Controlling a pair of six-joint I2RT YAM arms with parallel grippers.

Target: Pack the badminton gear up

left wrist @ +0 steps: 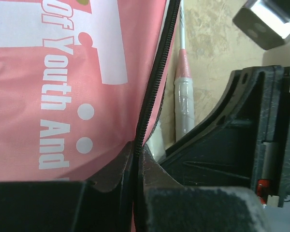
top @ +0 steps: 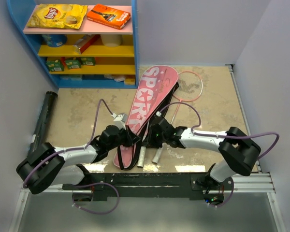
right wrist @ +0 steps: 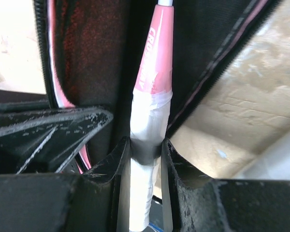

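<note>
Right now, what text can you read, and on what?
"SPORT" on the pink bag.
"Of Youth And" on the same bag, in smaller letters.
"Lay's" on the yellow chip bag.
Lettering on the racket handle and the orange box: too small or blurred.

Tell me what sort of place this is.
Probably a staged robot test cell dressed as a small shop corner: a blue shelf unit holding a crisps packet and an orange box, plain walls close around, and a left arm and right arm bolted to a rail at the table edge.
</note>
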